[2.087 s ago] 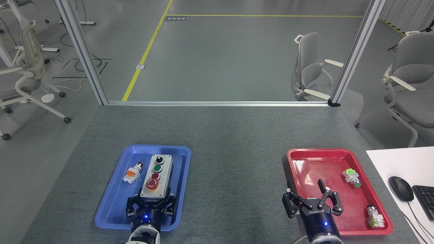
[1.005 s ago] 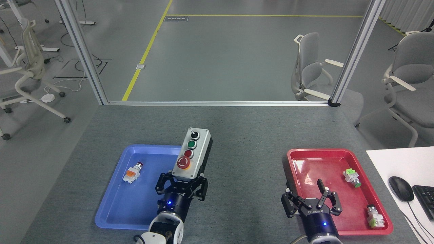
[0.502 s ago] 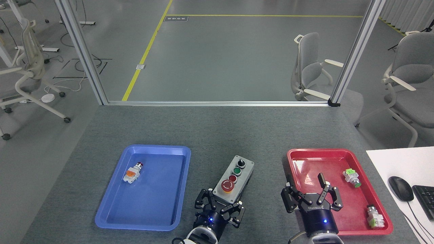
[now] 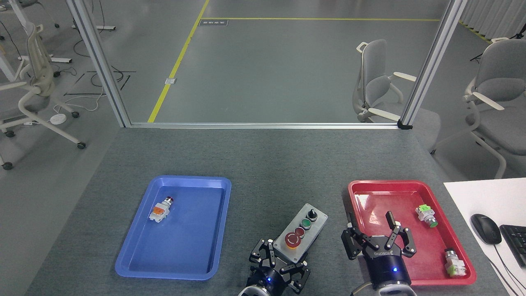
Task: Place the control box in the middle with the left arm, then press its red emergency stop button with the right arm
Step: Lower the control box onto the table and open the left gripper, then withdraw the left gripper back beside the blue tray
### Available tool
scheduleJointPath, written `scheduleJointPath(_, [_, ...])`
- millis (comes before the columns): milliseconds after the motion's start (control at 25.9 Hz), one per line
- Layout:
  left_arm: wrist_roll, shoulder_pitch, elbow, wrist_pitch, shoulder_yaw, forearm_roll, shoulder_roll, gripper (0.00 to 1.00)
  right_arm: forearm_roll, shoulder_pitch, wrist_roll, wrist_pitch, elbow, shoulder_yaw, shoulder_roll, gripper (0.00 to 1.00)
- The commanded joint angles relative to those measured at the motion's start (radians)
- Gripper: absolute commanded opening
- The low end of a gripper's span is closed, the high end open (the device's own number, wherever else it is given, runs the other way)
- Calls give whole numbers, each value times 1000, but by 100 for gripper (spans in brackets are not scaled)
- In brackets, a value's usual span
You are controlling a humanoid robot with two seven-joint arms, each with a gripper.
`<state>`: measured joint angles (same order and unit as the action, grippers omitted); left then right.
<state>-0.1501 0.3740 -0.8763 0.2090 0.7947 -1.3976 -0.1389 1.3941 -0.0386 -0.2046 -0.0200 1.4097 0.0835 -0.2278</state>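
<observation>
The control box lies slanted on the bare grey felt of the middle, between the two trays and close to the table's near edge. Its light grey face carries a black knob, a green button, a small red button and the red emergency stop button at the near end. My left gripper comes up from the bottom edge and is shut on the box's near end. My right gripper stands open just right of the box, over the red tray's near left corner, holding nothing.
The blue tray at left holds a loose orange-white push-button. The red tray at right holds two small push-buttons. A white desk with a mouse and a keyboard borders the right. Aluminium frame posts stand at the far table corners.
My left gripper lifted the control box out of the blue tray and carried it right and nearer, down onto the felt between the trays. The right gripper barely shifted.
</observation>
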Motion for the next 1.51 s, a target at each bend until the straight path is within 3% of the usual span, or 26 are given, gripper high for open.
scheduleJointPath(0, [0,0,-3,3,3,-1,1,63,-3,0,1,6,0,1,-1,100])
scheduleJointPath(155, [-2,0,-7,4,-3,0,2,92,-14,5,-2,3,-3,-1,2,99])
scheduleJointPath(386, [-3,-24,-95,-13,-9,0,15,98,-15,13,-7,-3,-3,-2,8,99])
scheduleJointPath(580, [-3,-118,-274,-39,-14,3,180,99,-15,14,-7,-3,-3,-2,10,96])
scheduleJointPath(657, [-6,-164,-340,-45,-23,3,243,99,-17,14,-9,0,-3,-2,11,88])
scheduleJointPath(812, [-14,-236,-421,-82,-109,5,335,99,-17,16,-9,6,-2,10,13,59])
scheduleJointPath(1043, [-16,-375,-584,-278,-420,5,381,99,-14,34,-2,18,-2,56,24,0])
scheduleJointPath(1275, [-16,-409,-644,-482,-858,112,363,99,-4,26,5,43,11,114,53,0])
scheduleJointPath(1469, [-5,-308,-540,-461,-945,264,374,99,-3,-10,54,41,3,180,84,0])
